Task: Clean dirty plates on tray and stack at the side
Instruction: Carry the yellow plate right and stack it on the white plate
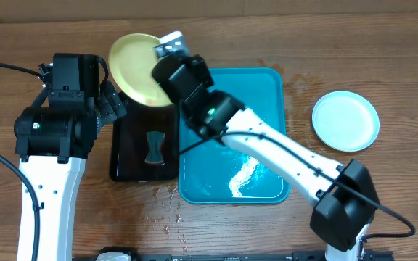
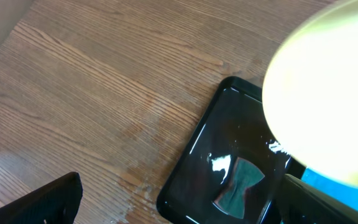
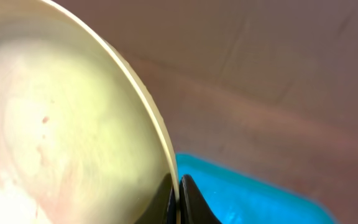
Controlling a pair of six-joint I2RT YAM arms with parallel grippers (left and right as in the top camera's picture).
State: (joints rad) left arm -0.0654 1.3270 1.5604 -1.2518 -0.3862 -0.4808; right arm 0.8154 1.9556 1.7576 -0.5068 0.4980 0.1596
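Note:
My right gripper (image 1: 167,81) is shut on the rim of a yellow-green plate (image 1: 136,67) and holds it tilted above the far end of the black tray (image 1: 122,156). In the right wrist view the fingers (image 3: 178,196) pinch the plate's edge (image 3: 73,124), which shows faint reddish marks. The teal tray (image 1: 267,101) lies in the middle with water streaks. A pale blue-white plate (image 1: 345,120) lies on the table at the right. My left gripper (image 2: 179,205) is open and empty, over the black tray (image 2: 191,180); the plate (image 2: 328,99) fills the upper right of its view.
A dark teal bow-tie-shaped sponge (image 1: 155,147) lies in the black tray, also in the left wrist view (image 2: 238,186). Water drops lie on the wood (image 1: 167,210) in front of the trays.

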